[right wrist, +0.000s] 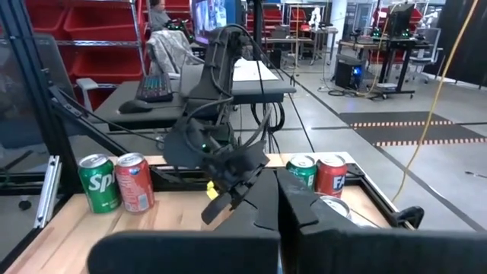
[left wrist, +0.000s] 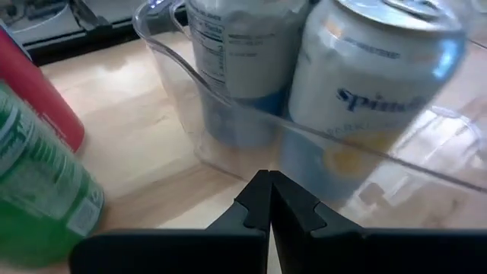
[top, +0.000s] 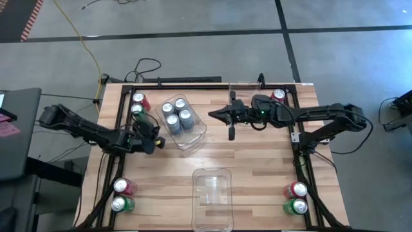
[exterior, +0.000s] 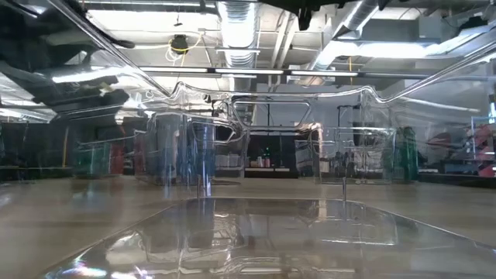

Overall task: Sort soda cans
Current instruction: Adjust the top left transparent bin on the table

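The cans look rigid, smooth and likely slippery, thin-walled enough to dent, so best pinched mid-body across the sides; four silver-blue cans (top: 177, 116) stand in a clear bin (top: 196, 135) on the tabletop (top: 251, 161), red and green pairs wait at the corners; the left end effector (left wrist: 268, 199) is closed on nothing, just beside the bin; the right end effector (top: 215, 115) hangs closed and empty near the bin's far side.
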Tool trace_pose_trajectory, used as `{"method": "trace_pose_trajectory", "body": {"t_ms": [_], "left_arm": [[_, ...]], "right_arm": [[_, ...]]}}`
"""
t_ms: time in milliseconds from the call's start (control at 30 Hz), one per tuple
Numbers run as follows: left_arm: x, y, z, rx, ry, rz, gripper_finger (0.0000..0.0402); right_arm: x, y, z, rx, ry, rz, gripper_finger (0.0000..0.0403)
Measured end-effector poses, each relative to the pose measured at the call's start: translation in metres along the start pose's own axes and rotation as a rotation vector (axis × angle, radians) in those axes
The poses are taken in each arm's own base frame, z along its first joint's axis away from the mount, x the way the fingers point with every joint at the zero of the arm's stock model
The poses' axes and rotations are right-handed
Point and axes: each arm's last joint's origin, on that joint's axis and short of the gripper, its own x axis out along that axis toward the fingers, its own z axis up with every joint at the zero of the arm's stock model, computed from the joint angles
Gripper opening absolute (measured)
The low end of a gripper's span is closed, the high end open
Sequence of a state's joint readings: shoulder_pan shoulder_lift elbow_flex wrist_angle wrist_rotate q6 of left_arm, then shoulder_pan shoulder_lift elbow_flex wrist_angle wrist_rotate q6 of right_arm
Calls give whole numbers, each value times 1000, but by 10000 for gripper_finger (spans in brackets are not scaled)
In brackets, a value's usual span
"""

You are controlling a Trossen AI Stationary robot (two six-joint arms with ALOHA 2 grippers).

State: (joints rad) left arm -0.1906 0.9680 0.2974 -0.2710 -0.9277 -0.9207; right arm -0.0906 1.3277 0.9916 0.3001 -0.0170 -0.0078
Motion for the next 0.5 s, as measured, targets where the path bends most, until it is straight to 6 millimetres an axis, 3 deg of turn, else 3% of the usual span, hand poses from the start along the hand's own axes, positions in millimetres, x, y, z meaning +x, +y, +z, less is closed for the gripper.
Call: {"method": "trace_pose_trajectory", "body": {"t_ms": [500], "left_arm": [[26,9,23,27,9,32,0]], "right_arm": [[0,1,-1,-25,9,5,5]]}}
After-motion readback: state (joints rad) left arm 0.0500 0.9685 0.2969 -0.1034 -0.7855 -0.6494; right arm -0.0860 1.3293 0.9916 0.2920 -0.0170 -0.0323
